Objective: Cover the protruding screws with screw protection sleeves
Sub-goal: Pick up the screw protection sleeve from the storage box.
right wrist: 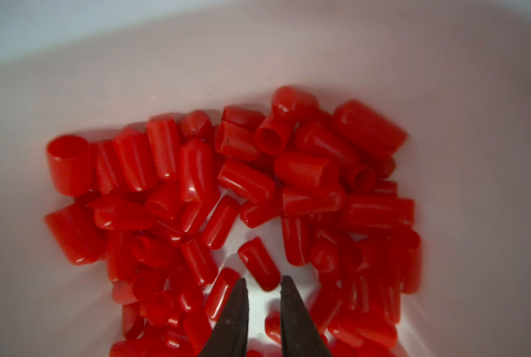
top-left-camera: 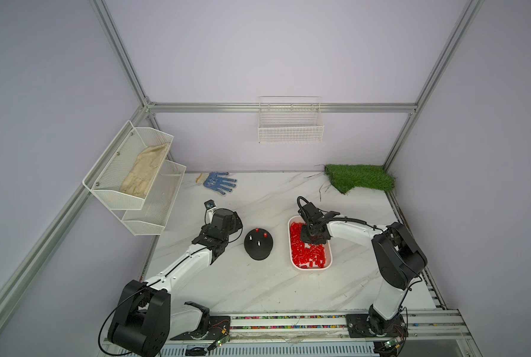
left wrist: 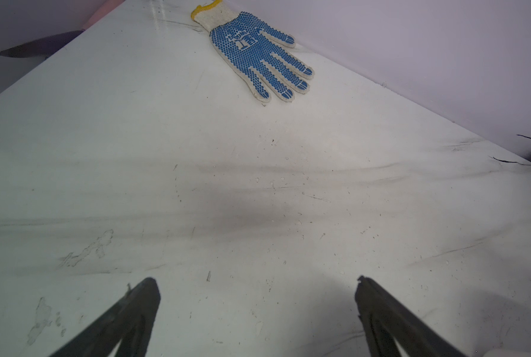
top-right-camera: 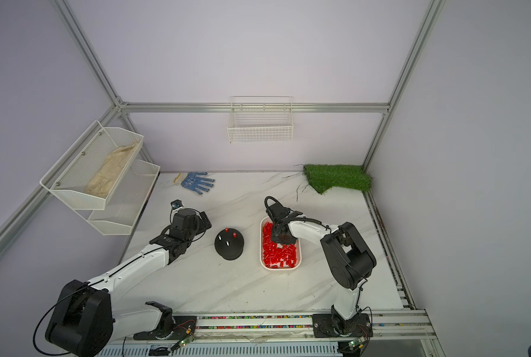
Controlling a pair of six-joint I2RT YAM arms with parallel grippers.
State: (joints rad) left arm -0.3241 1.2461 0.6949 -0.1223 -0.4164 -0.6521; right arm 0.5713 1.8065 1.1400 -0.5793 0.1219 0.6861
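Note:
In both top views a round black domed base [top-left-camera: 258,250] [top-right-camera: 229,252] stands mid-table. On it, two protruding screws [top-left-camera: 251,238] [top-left-camera: 259,243] are bare and silvery, and two behind them wear red sleeves [top-left-camera: 257,230] [top-left-camera: 265,235]. A white tray [top-left-camera: 330,254] [right wrist: 289,55] to its right holds many loose red screw protection sleeves [top-left-camera: 304,253] [right wrist: 307,170]. My right gripper [top-left-camera: 312,238] [right wrist: 262,281] points down into the tray, jaws a little apart with nothing between them. One sleeve [right wrist: 259,264] lies just ahead of the tips. My left gripper [top-left-camera: 224,221] [left wrist: 256,281] is wide open and empty, left of the base.
A blue-dotted work glove [top-left-camera: 220,182] [left wrist: 258,58] lies at the back left of the table. A green turf patch [top-left-camera: 358,177] fills the back right corner. White mesh shelves [top-left-camera: 134,176] hang on the left wall, and a wire basket [top-left-camera: 290,123] hangs on the back wall.

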